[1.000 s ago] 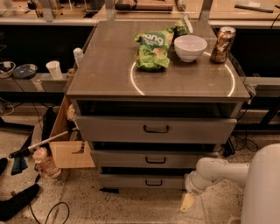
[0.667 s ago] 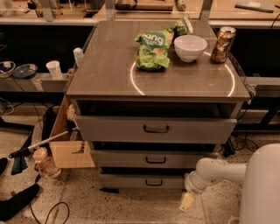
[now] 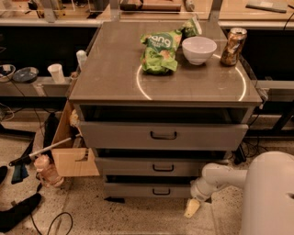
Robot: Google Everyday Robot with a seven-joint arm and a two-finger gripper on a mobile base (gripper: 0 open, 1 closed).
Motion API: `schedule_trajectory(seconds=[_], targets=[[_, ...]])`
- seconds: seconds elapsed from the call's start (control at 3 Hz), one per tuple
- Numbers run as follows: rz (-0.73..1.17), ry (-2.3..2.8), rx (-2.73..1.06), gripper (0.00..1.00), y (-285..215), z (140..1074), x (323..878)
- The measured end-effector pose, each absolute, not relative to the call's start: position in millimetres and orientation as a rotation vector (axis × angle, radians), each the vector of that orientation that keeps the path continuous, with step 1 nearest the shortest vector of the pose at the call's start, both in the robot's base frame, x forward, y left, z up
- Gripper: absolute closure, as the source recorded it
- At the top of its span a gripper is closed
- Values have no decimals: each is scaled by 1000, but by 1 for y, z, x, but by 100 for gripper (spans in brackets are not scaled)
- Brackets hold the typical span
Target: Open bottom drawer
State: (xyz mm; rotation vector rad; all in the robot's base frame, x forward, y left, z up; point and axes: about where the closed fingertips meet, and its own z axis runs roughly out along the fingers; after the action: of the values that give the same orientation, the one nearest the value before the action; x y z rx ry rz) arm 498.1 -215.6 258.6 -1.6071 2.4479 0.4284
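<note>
The only lettering I can read is on the green bag [image 3: 159,50] lying on the worktop [image 3: 110,69]: big white letters across its top that look like "ang", with a first letter I cannot settle. The can [image 3: 233,40] near the worktop's right edge has a patterned label, but its print is too small to tell. My hand [image 3: 192,209] hangs low near the floor, just right of the bottom drawer [image 3: 138,189].

Speckled floor [image 3: 138,215], wooden workbenches [image 3: 257,13] behind
</note>
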Motion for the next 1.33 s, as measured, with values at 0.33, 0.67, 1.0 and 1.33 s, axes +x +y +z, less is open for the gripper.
schedule_trajectory(seconds=[0.33,0.67,1.0,1.33], targets=[[456,2455,-1592,0,-211,246,508],[479,2448,-1580,0,-201,235,527],[479,2448,-1580,0,-201,235,527],[420,2436,-1535,0,-203,233,525]])
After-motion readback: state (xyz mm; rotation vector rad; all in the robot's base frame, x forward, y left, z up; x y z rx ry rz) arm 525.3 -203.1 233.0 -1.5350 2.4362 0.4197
